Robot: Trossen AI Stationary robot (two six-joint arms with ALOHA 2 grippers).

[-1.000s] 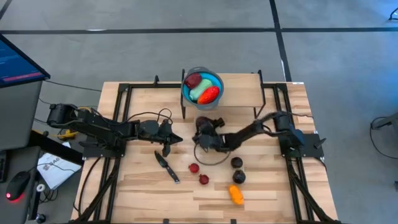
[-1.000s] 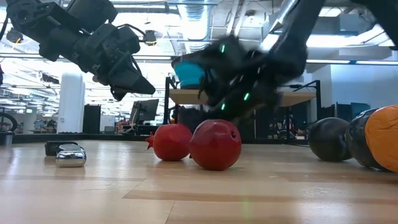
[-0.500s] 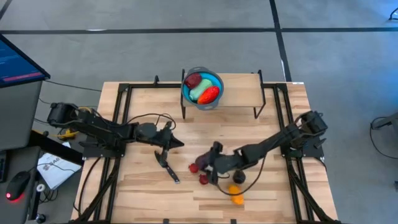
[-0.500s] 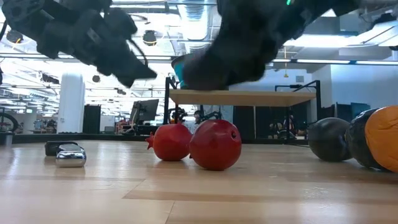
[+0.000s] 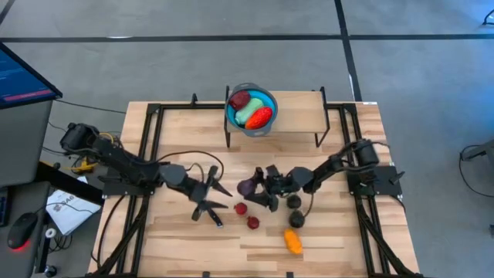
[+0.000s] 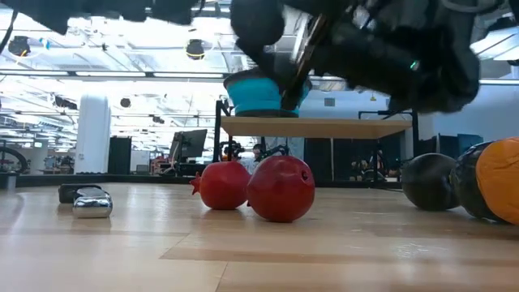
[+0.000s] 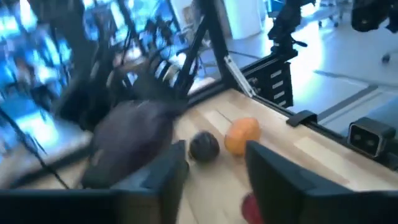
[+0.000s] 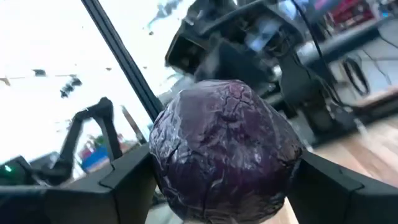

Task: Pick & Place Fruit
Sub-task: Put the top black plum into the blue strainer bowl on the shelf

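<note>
1. Purple fruit, dark and wrinkled, sits clamped between the right gripper fingers, lifted off the table near its middle.
2. Left gripper hovers just beside the black-handled knife, its two fingers parted with nothing between them.
3. Blue bowl on the raised shelf at the far edge already holds dark red, green and red-orange pieces.
4. Two small red fruits, two dark fruits and an orange one lie loose on the wood.
5. Risk: the round fruit may slip from the grip during the carry to the bowl and roll away.
6. Risk: both grippers are near each other, so the arms could collide, or nudge the knife.
</note>
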